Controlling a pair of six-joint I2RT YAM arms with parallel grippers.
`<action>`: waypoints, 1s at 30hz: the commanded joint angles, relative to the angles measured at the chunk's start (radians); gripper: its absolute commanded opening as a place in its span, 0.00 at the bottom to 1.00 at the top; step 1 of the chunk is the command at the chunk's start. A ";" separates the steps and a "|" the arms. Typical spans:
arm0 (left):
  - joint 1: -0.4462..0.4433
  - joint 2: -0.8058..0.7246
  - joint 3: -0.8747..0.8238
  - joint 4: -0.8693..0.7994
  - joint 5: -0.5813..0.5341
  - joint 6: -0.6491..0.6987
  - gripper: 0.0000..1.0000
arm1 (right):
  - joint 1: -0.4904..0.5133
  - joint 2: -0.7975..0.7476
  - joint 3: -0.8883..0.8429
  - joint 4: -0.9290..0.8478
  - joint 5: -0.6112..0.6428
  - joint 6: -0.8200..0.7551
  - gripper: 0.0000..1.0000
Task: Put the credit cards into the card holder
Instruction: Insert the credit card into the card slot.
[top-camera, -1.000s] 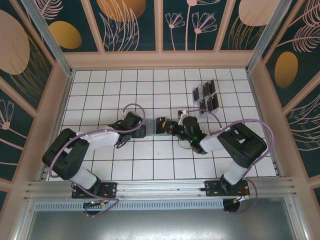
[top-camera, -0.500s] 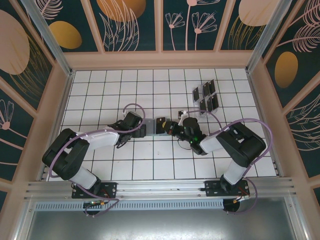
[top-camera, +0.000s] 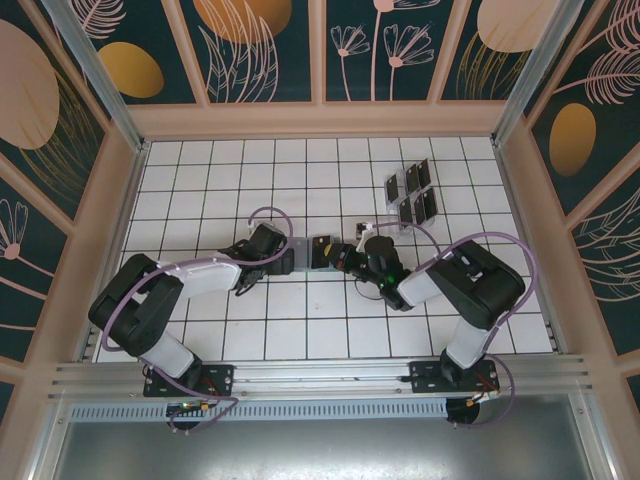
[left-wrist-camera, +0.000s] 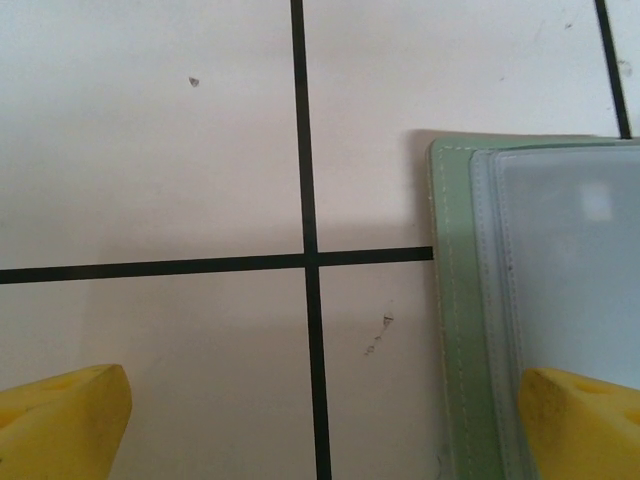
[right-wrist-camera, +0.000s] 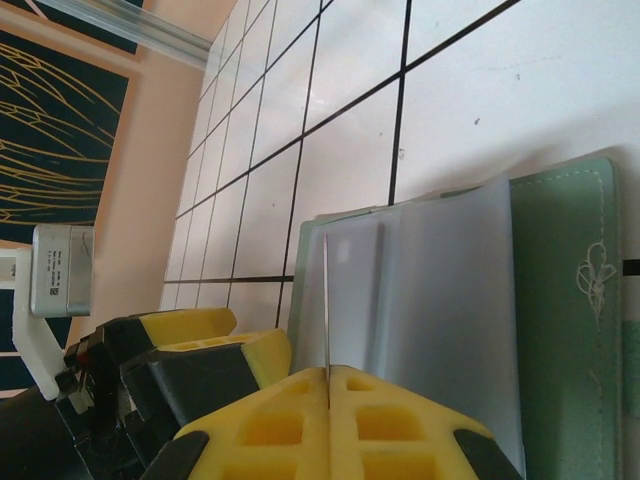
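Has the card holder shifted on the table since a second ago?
No. The card holder sits against the same black grid lines of the tiled table in the top view as before.

Card holder (top-camera: 308, 254) lay mid-worktop (top-camera: 200, 180), between the two tools. Left tool (top-camera: 283, 262) sat at its left edge, spread wide, one finger (left-wrist-camera: 585, 425) over the holder and the other off it to the left. Right tool (top-camera: 338, 256) was at its right side, clamped on a credit card (right-wrist-camera: 327, 300) that stood edge-on above the holder. Other credit cards (top-camera: 418, 178) sat behind and to the right, well apart.

Wrist cameras close on card holder (left-wrist-camera: 456, 320)
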 joint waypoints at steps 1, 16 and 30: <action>-0.008 0.024 0.003 0.012 -0.042 0.016 0.98 | 0.008 0.025 -0.002 0.063 0.027 0.019 0.00; -0.012 0.057 -0.014 -0.011 -0.075 0.006 0.99 | 0.008 0.090 -0.008 0.186 0.053 0.050 0.00; -0.014 0.052 -0.031 -0.013 -0.075 -0.003 0.99 | 0.007 0.170 0.015 0.246 0.046 0.074 0.00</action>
